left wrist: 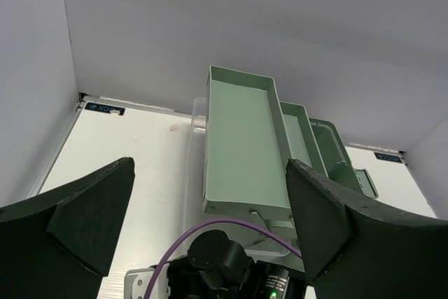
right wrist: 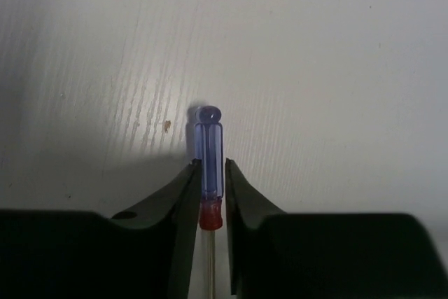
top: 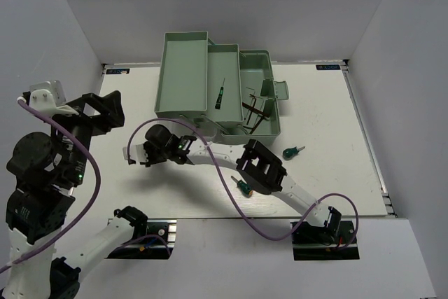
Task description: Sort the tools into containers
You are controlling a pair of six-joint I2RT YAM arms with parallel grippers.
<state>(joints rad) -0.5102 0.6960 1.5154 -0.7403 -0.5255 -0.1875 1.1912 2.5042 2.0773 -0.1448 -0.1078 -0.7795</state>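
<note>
so, right gripper: narrow, its two dark fingers closed against either side of the blue-handled screwdriver.
grip spot: low on the clear blue handle, just above the red collar; the handle's rounded end sticks out past the fingertips.
shaft: thin and pale, running back between the fingers toward the wrist camera.
underneath: the white table; whether the tool lies on it or hangs just over it, i cannot tell.
right arm: stretched across to the table's left half, its gripper near the front left corner of the pale green toolbox.
left gripper: wide apart, nothing between its fingers, at the table's left side and facing the toolbox.
toolbox contents: trays folded out in steps; a thin dark-handled screwdriver lies in the middle tray, dark hex keys in the right-hand part.
stubby green-handled screwdriver: loose on the table, just right of the box's front.
second stubby screwdriver: on the table, right beside the right arm.
</note>
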